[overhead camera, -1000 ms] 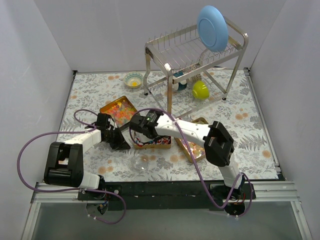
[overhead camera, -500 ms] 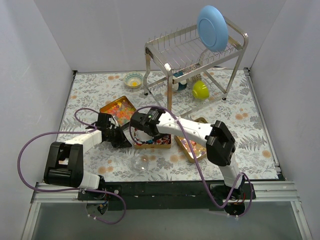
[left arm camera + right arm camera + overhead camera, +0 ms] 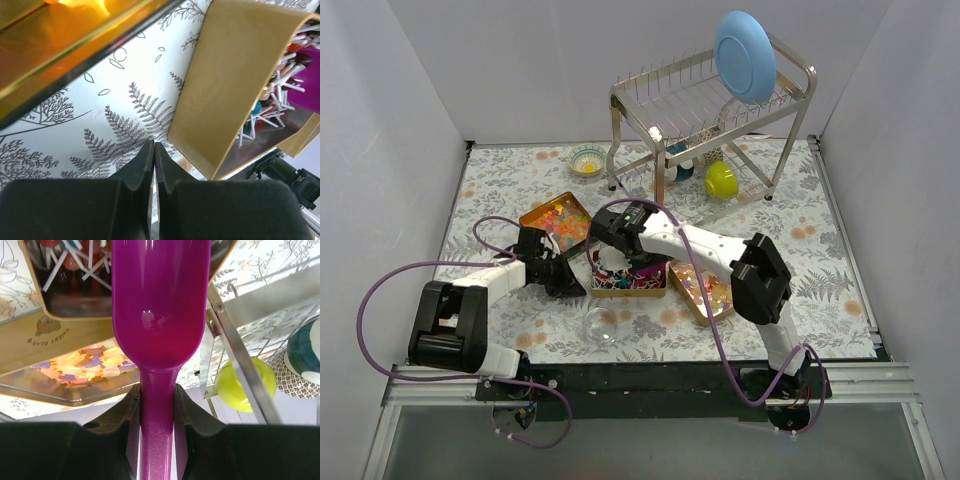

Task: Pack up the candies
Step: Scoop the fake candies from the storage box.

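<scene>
Three gold trays hold the candies: orange and yellow gummies (image 3: 558, 218) at the left, red-blue-white ones on white sticks (image 3: 625, 280) in the middle, yellow-pink wrapped ones (image 3: 705, 288) at the right. My right gripper (image 3: 628, 248) hangs over the middle tray. In its wrist view it (image 3: 157, 395) is shut on the handle of an empty magenta scoop (image 3: 160, 300), which points at the red candies (image 3: 75, 260); the yellow-pink ones (image 3: 85, 365) lie beside it. My left gripper (image 3: 562, 280) is shut and empty, low on the table by the middle tray's left wall (image 3: 225, 85).
A metal dish rack (image 3: 710, 110) with a blue plate (image 3: 745, 55) stands at the back, with a green bowl (image 3: 721, 180) under it. A small patterned bowl (image 3: 586, 159) sits back left. A clear round container (image 3: 602, 325) lies near the front edge.
My right gripper has come down slightly with the scoop, over the middle tray. My left gripper has shifted slightly and stays shut by the tray.
</scene>
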Robot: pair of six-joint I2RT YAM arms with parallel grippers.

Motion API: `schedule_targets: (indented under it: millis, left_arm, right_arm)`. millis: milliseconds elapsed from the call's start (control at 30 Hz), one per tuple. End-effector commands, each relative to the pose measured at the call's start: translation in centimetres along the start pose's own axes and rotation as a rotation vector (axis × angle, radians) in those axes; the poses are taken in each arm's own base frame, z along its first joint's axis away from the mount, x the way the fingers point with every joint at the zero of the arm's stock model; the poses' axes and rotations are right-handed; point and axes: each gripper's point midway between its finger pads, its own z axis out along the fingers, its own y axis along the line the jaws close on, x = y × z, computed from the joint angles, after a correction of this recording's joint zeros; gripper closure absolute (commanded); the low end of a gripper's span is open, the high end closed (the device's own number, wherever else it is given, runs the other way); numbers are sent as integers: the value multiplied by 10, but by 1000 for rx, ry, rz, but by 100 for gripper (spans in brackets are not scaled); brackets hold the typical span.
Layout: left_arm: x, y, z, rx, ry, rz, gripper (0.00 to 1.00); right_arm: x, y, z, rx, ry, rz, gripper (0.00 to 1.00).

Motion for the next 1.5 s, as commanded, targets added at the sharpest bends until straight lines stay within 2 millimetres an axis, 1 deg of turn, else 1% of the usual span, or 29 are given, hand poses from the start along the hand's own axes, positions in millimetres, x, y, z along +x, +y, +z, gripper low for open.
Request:
schedule_targets:
  millis: [0,200,300,467,700,867,1100,1267,1400,1467]
  left_arm:
    - [0,-7,3,22,12,46,100]
    - [3,-2,8,1,28,53,100]
    - [2,-2,10,0,33,58,100]
    - [1,-3,12,1,41,67,100]
    - [4,0,14,-6,51,64,100]
    - [3,1,15,-6,53,71,100]
    - [-2,-2,15,-5,38,87,100]
    - [-3,-2,12,-7,29,95,100]
    - [-10,-5,7,-17,4,103,100]
    - [-19,-10,3,-22,-13,120,100]
  right_arm:
    - [-12,11,11,-76,-7,-35,99]
    - [-20,19,16,-109,-17,-36,99]
    - [-27,19,18,-115,-28,-29,99]
    - [-45,10,21,-107,-52,-8,99]
    - [-61,8,31,-115,-81,14,99]
    - [-70,11,36,-128,-120,10,99]
    - [-84,9,43,-120,-174,-14,99]
    - [-96,16,50,-142,-241,-23,99]
    - [-104,22,51,-163,-306,-8,99]
    - [-104,21,52,-165,-321,6,99]
